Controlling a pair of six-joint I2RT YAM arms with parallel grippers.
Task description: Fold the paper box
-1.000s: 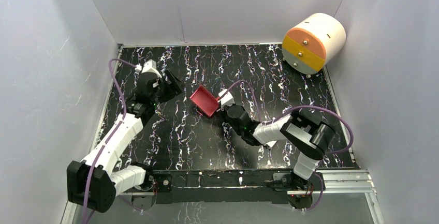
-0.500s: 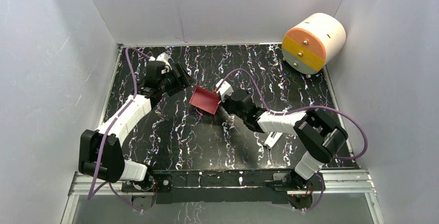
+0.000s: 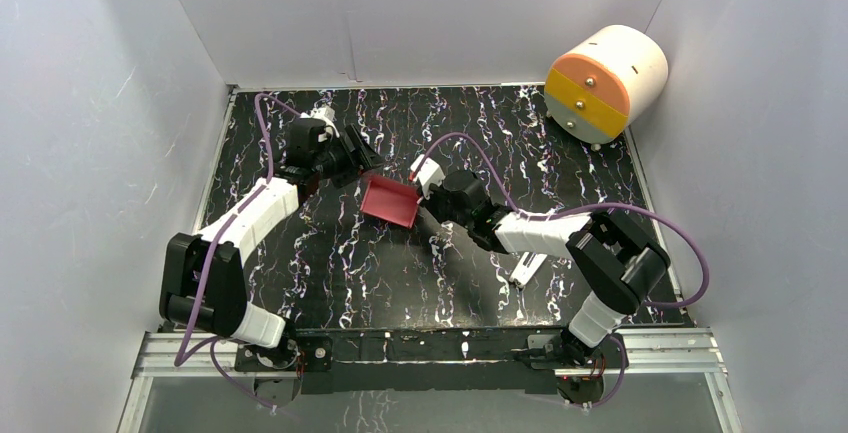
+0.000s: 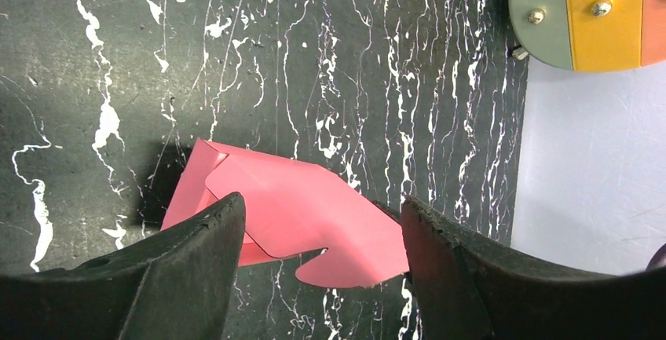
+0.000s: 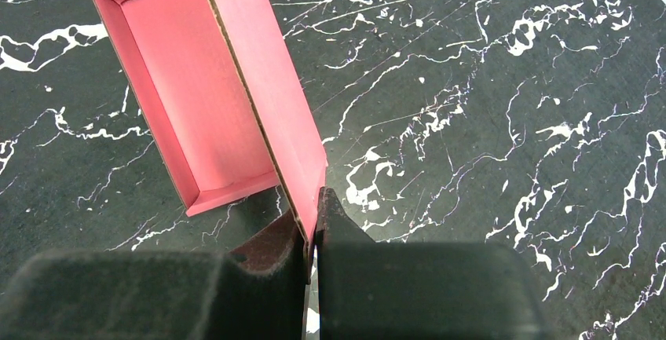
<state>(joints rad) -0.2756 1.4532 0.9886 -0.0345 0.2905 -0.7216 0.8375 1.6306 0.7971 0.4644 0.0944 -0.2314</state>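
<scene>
The right claw [image 5: 312, 218] pinches one side wall of the pink paper box [image 5: 204, 96], which extends straight ahead of its tips. The left claw [image 4: 320, 213] is spread wide, with the box just beyond it.

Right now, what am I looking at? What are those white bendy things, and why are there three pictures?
Those are two robot arms, a left arm and a right arm, bolted to a black table with white streaks. The big picture looks down from above. The other two come from small cameras on the wrists, so they see things up close. The right arm's fingers are squeezed shut on one wall of a small pink paper box. The left arm's fingers are wide open close to the box, holding nothing. A white and orange drum sits in the far corner.
</scene>
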